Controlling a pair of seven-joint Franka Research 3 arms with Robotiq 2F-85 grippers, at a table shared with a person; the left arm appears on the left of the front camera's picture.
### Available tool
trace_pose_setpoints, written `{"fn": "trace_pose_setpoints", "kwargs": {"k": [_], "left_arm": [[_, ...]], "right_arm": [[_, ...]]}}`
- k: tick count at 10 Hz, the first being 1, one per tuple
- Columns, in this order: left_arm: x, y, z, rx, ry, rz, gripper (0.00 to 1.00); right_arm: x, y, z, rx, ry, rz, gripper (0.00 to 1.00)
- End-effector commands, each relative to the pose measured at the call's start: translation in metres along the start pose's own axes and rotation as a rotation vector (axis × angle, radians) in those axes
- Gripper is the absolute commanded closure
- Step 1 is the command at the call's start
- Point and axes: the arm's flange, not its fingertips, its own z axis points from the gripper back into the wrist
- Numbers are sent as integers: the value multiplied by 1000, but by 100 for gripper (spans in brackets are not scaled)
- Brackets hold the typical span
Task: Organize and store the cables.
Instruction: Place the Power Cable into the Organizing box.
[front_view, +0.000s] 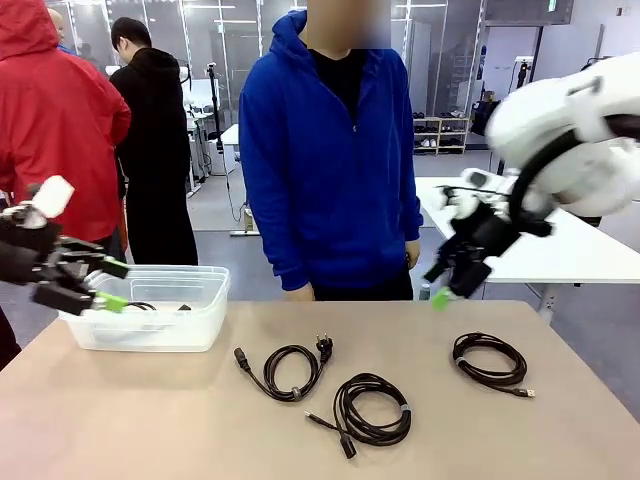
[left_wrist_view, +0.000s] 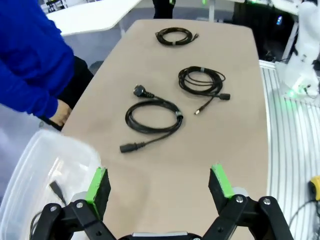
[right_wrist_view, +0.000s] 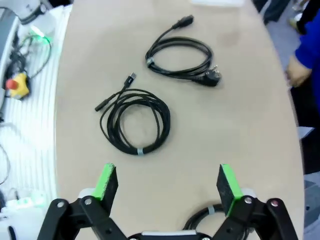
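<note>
Three coiled black cables lie on the tan table: one with a power plug (front_view: 287, 372) (left_wrist_view: 152, 117) (right_wrist_view: 180, 52), a thin one in the middle (front_view: 372, 410) (left_wrist_view: 202, 82) (right_wrist_view: 134, 125), and one at the right (front_view: 489, 360) (left_wrist_view: 174, 36) (right_wrist_view: 200, 220). Another cable (front_view: 140, 305) (left_wrist_view: 55, 189) rests inside the clear plastic bin (front_view: 205, 320) (left_wrist_view: 30, 165). My left gripper (front_view: 113, 285) (left_wrist_view: 159, 184) hovers open at the bin's left end, holding nothing. My right gripper (front_view: 438, 285) (right_wrist_view: 166, 182) hangs open and unloaded above the table, just beyond the right cable.
A person in a blue hoodie stands at the far edge, one hand (left_wrist_view: 62, 112) (right_wrist_view: 299, 75) near the table rim. Bare tabletop (front_view: 120, 410) stretches in front of the bin. Other people stand behind at the left.
</note>
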Motion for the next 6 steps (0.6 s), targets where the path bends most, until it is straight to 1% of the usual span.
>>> {"fn": "trace_pose_setpoints", "kwargs": {"k": [1, 2, 3, 4, 5, 6], "left_arm": [[29, 1, -59, 37, 94, -55, 0], [51, -7, -94, -20, 149, -70, 0], [66, -9, -125, -33, 199, -67, 0], [76, -15, -152, -10, 268, -81, 0], [85, -25, -176, -46, 288, -75, 0], [90, -30, -196, -73, 353, -103, 0]], "right_arm": [[-57, 12, 41, -26, -161, 63, 0], [-93, 16, 65, -24, -278, 77, 0], [-121, 20, 83, -64, -325, 84, 0], [-146, 27, 98, -103, -390, 117, 0], [-168, 35, 110, -143, -446, 158, 0], [-191, 46, 117, -195, -476, 177, 0]]}}
